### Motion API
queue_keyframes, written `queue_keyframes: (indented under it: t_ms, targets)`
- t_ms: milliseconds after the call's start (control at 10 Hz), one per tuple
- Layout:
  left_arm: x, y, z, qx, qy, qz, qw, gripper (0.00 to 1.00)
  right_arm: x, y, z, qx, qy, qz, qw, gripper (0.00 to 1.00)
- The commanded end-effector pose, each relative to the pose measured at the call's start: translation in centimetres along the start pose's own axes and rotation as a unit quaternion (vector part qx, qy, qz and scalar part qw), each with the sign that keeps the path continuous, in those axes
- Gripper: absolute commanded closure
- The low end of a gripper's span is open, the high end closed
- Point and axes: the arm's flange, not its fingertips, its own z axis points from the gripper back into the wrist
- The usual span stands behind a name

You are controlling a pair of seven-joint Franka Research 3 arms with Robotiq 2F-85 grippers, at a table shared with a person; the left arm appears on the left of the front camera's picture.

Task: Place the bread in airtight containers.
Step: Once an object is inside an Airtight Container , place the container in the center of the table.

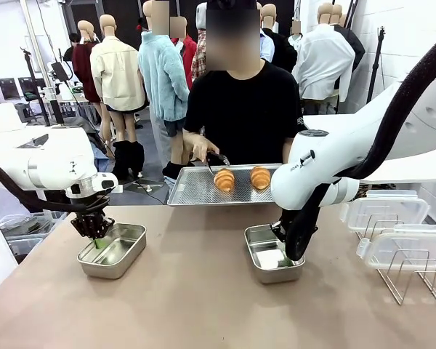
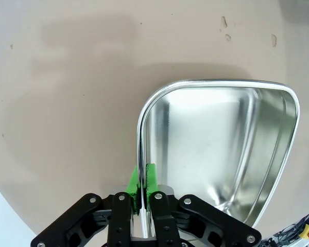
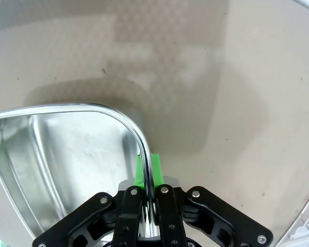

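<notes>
On table (image 1: 203,305) | left end effector (image 2: 144,178) grips tin (image 2: 221,144) | right end effector (image 3: 148,171) grips second tin (image 3: 72,154)

White glossy left arm (image 1: 51,169) and right arm (image 1: 341,149) gleaming, black ribbed cable hose (image 1: 405,91) running along the right one, left gripper (image 2: 144,177) and right gripper (image 3: 148,169) showing black linkages, silver screws (image 2: 121,197), green pads (image 2: 151,174), person (image 1: 241,102) wearing a black short-sleeved T-shirt (image 1: 247,123)
</notes>
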Motion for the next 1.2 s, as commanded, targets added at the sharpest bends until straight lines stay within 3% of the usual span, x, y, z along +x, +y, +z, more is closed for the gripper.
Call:
queue_keyframes:
  t_ms: [0,300,400,700,900,1100]
  targets:
    - [0.1,0.1,0.2,0.003,-0.004,0.002,1.000,1.00,-0.5,-0.1,-0.1,0.002,-0.013,0.001,1.000,1.00]
    - [0.0,0.0,0.0,0.000,0.000,0.000,1.000,1.00,0.0,0.0,0.0,0.000,0.000,0.000,1.000,1.00]
    - [-0.7,-2.0,2.6,0.019,-0.017,0.036,0.999,1.00,-0.8,-0.7,3.3,0.012,-0.032,-0.024,0.999,1.00]
    - [-4.0,-5.9,9.1,0.031,-0.047,0.064,0.996,1.00,-1.0,-1.7,10.7,0.018,-0.066,-0.103,0.992,1.00]
    - [-5.7,-6.2,12.5,0.013,-0.052,0.096,0.994,1.00,-0.7,-1.9,13.2,0.006,-0.055,-0.130,0.990,1.00]
    - [-6.8,-6.6,14.5,-0.032,-0.075,0.106,0.991,1.00,0.3,-2.0,12.6,-0.018,-0.036,-0.139,0.989,1.00]
